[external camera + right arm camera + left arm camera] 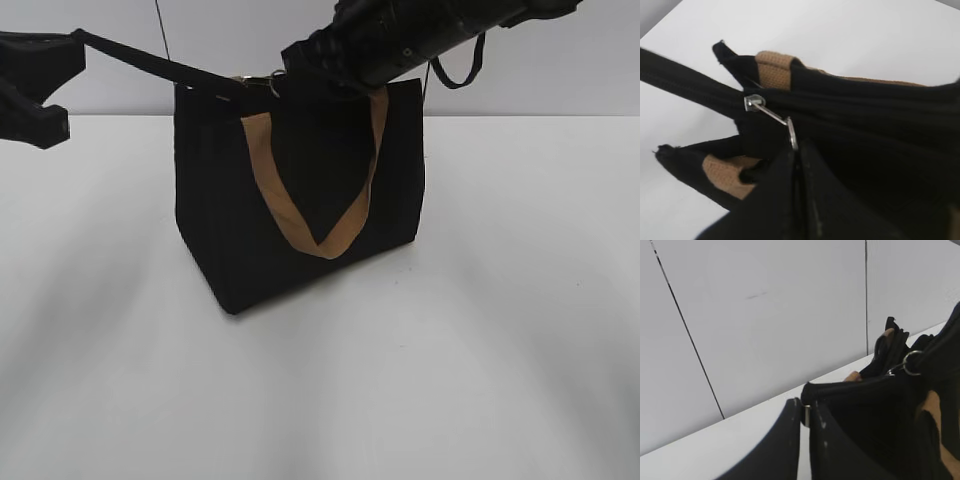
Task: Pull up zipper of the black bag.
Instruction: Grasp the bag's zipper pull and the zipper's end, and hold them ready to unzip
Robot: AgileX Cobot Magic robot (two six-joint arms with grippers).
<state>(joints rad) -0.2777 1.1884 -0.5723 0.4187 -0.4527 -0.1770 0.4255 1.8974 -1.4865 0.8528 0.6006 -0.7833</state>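
The black bag [300, 200] stands upright mid-table with a tan strap handle [320, 215] hanging down its front. My left gripper [45, 75] at the far left is shut on the black end tail of the zipper [840, 390], stretched taut from the bag's top left corner. My right gripper [799, 150] is above the bag's top rim, shut on the silver pull tab [785, 122]. The silver ring also shows in the exterior view [272, 84] and in the left wrist view [912, 363]. The zipper track [850, 107] looks closed behind the slider.
A white table [480, 350] carries the bag, with a pale wall [560, 90] close behind. A black cable loop [462, 70] hangs from the right arm above the bag's right corner.
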